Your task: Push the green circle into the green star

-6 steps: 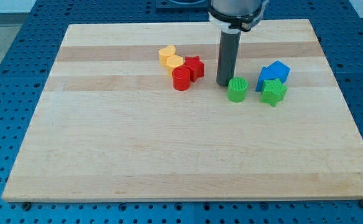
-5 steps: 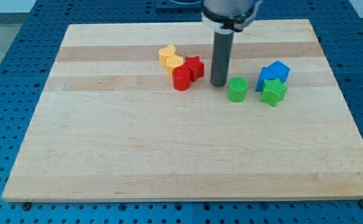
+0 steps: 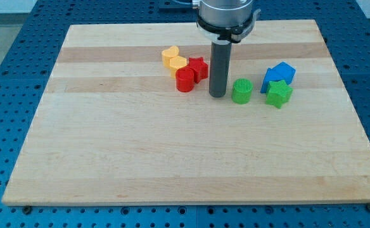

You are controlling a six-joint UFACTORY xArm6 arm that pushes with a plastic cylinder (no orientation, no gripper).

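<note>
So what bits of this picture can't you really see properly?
- The arm above the rod: cut off by the view's top edge.
- The yellow blocks: they overlap, so their exact shapes are unclear.
- The blue block: its lower front is hidden by the green star.
- My tip and the green circle: a narrow gap seems to show, too fine to be sure.

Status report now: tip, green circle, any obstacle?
My tip just left of green circle, small gap. Green star right of circle, apart. Nothing between them.
</note>
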